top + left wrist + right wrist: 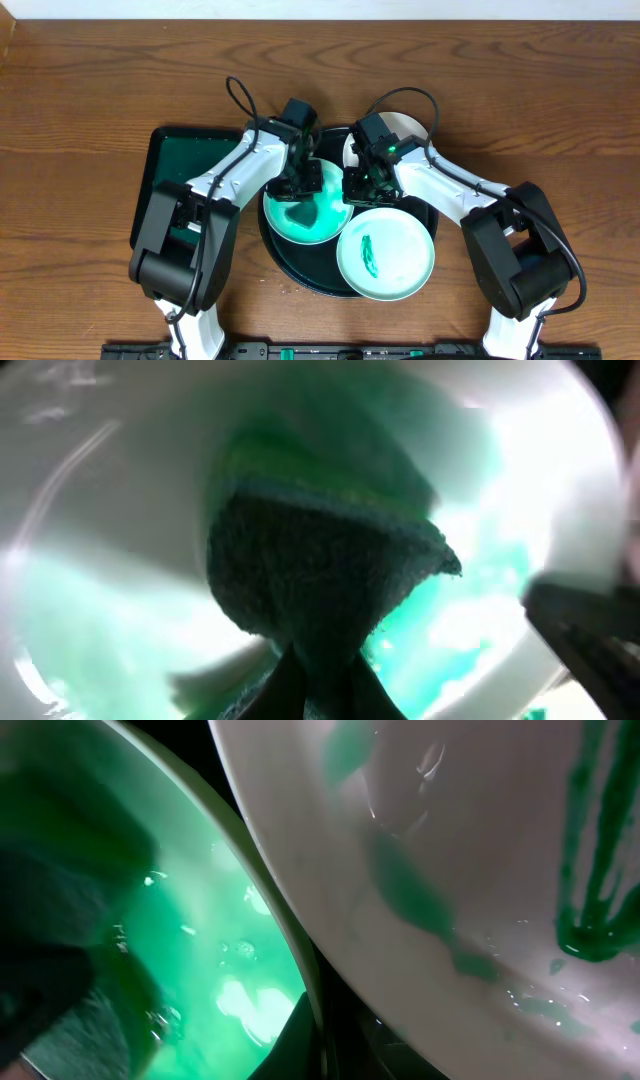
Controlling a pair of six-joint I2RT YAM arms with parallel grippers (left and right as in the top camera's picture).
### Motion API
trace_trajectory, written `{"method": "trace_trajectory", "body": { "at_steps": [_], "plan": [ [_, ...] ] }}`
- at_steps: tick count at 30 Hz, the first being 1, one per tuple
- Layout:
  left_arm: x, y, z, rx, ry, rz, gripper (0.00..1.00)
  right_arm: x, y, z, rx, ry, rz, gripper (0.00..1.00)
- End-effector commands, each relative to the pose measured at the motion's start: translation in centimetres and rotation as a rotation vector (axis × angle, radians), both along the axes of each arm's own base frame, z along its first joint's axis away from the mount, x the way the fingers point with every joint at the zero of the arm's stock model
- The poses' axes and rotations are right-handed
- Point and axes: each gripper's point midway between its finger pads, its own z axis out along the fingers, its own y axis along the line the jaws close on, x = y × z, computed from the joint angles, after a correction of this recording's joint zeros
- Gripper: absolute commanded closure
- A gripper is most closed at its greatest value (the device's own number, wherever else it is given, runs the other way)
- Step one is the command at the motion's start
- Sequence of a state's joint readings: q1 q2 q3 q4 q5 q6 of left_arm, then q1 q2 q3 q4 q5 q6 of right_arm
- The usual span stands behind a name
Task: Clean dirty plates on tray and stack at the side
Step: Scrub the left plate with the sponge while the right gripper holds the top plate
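Overhead shows all three plates on or over the black tray (pixel 285 260), with none stacked beside it, so the job looks barely begun. The left gripper (pixel 303 185) is clamped on a green scrubbing sponge (pixel 320 570), pressed into the wet plate (pixel 300 222) on the tray's left half, where green wash spreads wide. The right gripper (pixel 360 188) sits at that plate's rim near the tray's middle; whether it pinches the rim cannot be told. The streaked plate (pixel 400 262) at the tray's front right is uncleaned, and the back plate (pixel 405 126) at its far edge looks white. The tray rests on a brown wooden table (pixel 80 100), with a green rectangular tray (pixel 180 160) to its left.
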State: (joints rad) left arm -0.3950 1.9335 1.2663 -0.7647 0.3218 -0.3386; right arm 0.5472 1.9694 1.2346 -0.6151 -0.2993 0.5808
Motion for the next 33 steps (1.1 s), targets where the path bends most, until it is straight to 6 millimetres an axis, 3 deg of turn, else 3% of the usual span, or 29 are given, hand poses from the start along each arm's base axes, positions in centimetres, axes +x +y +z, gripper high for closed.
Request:
{"method": "trace_trajectory", "body": {
  "at_steps": [1, 4, 9, 11, 14, 20, 23, 29, 33],
  "plan": [
    [0.4, 0.5, -1.1, -0.022, 0.021, 0.073, 0.93, 0.2, 0.2, 0.0, -0.006, -0.003, 0.005, 0.99],
    [2.9, 6.3, -1.8, 0.217, -0.067, 0.257, 0.93, 0.2, 0.2, 0.0, -0.006, -0.003, 0.005, 0.99],
    [3.5, 12.2, -1.4, 0.475, -0.13, 0.383, 0.93, 0.2, 0.2, 0.0, -0.006, -0.003, 0.005, 0.99],
    [3.1, 12.3, -1.4, 0.484, -0.114, 0.378, 0.93, 0.2, 0.2, 0.0, -0.006, -0.003, 0.005, 0.99],
    [1.6, 10.6, -1.6, 0.432, -0.044, 0.341, 0.93, 0.2, 0.2, 0.0, -0.006, -0.003, 0.005, 0.99],
    [-1.7, 1.2, -1.3, 0.029, 0.112, 0.118, 0.93, 0.2, 0.2, 0.0, -0.006, -0.004, 0.005, 0.99],
    [-1.6, -0.5, -1.2, -0.011, 0.096, 0.101, 0.93, 0.2, 0.2, 0.0, -0.005, -0.003, 0.005, 0.99],
    [1.7, 3.1, -1.9, 0.182, -0.047, 0.278, 0.93, 0.2, 0.2, 0.0, -0.005, -0.003, 0.005, 0.99],
    [2.2, 6.1, -1.9, 0.307, -0.079, 0.324, 0.93, 0.2, 0.2, 0.0, -0.005, -0.003, 0.005, 0.99]
  ]
}}
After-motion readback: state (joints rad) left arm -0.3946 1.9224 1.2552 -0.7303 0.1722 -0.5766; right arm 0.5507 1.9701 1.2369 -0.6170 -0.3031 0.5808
